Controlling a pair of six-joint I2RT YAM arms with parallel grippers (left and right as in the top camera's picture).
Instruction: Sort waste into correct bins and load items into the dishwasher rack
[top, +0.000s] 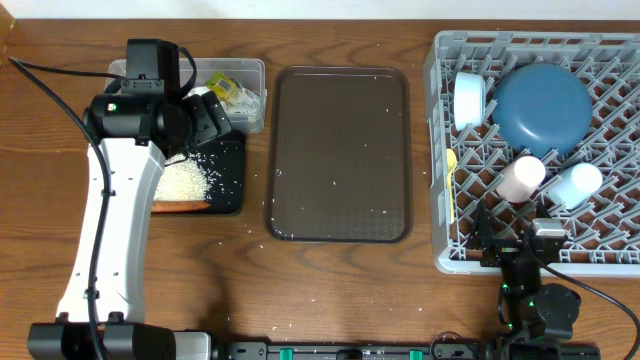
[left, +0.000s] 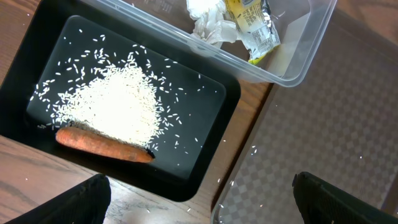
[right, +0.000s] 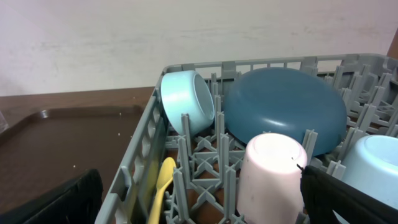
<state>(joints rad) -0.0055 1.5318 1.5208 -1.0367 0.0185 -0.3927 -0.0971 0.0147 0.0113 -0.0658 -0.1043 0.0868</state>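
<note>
The sorting looks nearly finished, so the risks lie in the leftovers. Stray rice grains (left: 254, 148) dot the brown serving tray (top: 340, 150) in the middle of the counter (top: 330, 290), and a few lie on the wood beside it. Pinching suits them badly, and a sweep could scatter them further.

The left fingers (left: 87, 199) hang spread wide and empty above the black tray (left: 211, 143), towards the counter's far-left corner. A careless descent could catch the tray's rim and spill the rice pile (left: 118, 106) and the orange sausage-like piece (left: 102, 144). The clear tub (left: 292, 68), holding the crumpled tissue (left: 208, 22) and the yellow-green wrapper (left: 255, 25), appears to overlap the tray's far edge (so nudging one may shift the other).

By the right edge, the grey rack (top: 520, 40) holds the white bowl (top: 468, 98), blue bowl (top: 543, 105), pink cup (top: 521, 178), light blue cup (top: 575, 183) and yellow spoon (top: 452, 190). The right fingers (right: 56, 202), also parted and empty, sit close to the pink cup, and a forward push could knock it off its pegs.

From overhead, the left arm covers part of the tub and the black tray. The right wrist view cuts off the light blue cup and most of the spoon. I cannot tell whether the cups stand mouth-down or lean.
</note>
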